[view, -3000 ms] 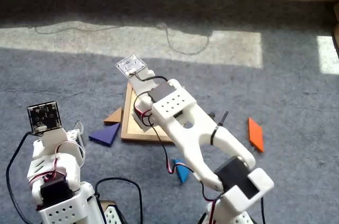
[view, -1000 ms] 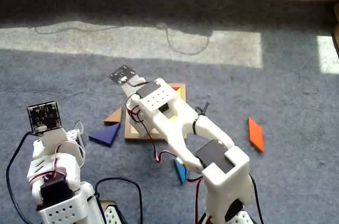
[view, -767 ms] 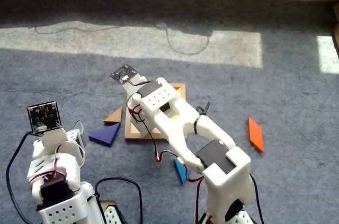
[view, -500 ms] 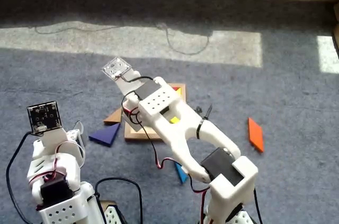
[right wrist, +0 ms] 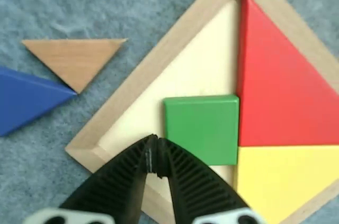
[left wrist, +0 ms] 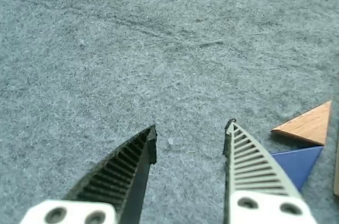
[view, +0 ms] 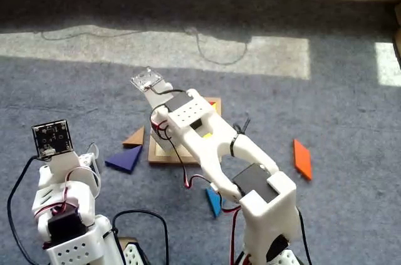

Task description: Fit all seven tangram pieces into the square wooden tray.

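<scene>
The square wooden tray [right wrist: 139, 78] holds a red triangle [right wrist: 280, 86], a yellow triangle [right wrist: 275, 179] and a green square [right wrist: 202, 128]. My right gripper [right wrist: 153, 156] is shut with nothing in it, its tips over the bare tray floor beside the green square's corner. In the high view the right arm [view: 194, 127] covers most of the tray [view: 160, 160]. A wood-coloured triangle [view: 135, 137] and a dark blue triangle [view: 124, 159] lie left of the tray. My left gripper [left wrist: 192, 128] hangs open over carpet, near those two triangles [left wrist: 307, 124].
An orange parallelogram [view: 302, 159] lies on the carpet right of the right arm. A light blue triangle [view: 213, 202] lies near that arm's base. The left arm [view: 62, 215] stands at the front left. A cable [view: 207, 52] runs across the far carpet.
The right arm's wrist has swung a little back and forth over the tray and now sits slightly right of half a second ago. The left arm has kept still.
</scene>
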